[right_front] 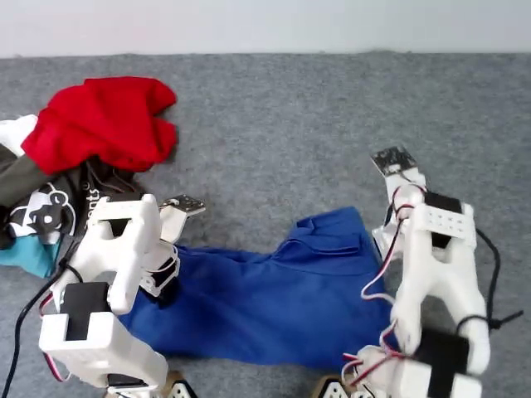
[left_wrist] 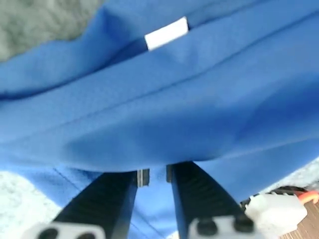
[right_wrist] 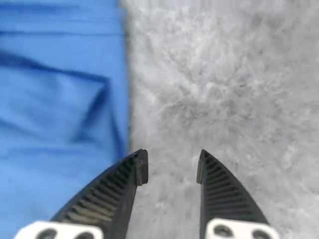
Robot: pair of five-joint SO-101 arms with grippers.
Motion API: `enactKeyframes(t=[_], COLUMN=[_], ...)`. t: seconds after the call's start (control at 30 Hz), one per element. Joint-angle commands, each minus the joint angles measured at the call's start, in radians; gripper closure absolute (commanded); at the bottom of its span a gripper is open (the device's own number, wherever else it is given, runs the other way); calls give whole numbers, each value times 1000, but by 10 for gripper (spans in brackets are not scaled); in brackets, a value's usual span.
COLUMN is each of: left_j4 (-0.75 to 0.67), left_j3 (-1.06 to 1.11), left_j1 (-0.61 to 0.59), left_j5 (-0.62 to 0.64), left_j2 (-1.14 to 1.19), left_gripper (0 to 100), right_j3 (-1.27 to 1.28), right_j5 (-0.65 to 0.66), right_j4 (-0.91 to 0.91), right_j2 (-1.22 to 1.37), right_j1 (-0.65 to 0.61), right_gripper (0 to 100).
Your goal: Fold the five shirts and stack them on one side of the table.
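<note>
Sprawling crumpled across the 6 o'clock part of the grey tabletop [right_front: 290, 124], the blue shirt [right_front: 282, 298] has its 9 o'clock edge pinched in the left claw [left_wrist: 153, 177], while the right claw [right_wrist: 169, 167] hangs spread over bare tabletop just off its 3 o'clock edge.

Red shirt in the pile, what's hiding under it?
The crumpled red cloth shirt lies on a black shirt with white print, whose lower part pokes out. A white garment peeks out at its side. A teal cloth shows beneath the black shirt.
</note>
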Motion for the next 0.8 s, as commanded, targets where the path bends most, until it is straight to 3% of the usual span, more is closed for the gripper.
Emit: enactKeyframes(t=[0.0, 0.13, 0.23, 0.77], left_j4=[-46, -72, -74, -77], left_j3=[47, 53, 54, 77], left_j1=[2, 6, 3, 9], left_j5=[-12, -9, -9, -9], left_j2=[2, 2, 2, 3], left_gripper=[927, 927, 927, 927], right_j3=[-38, 51, 141, 218], right_j5=[-6, -8, -8, 0], right_j4=[114, 85, -10, -377], right_j2=[-137, -193, -179, 114], right_j1=[-97, -223, -248, -87], right_gripper=[826, 826, 826, 826])
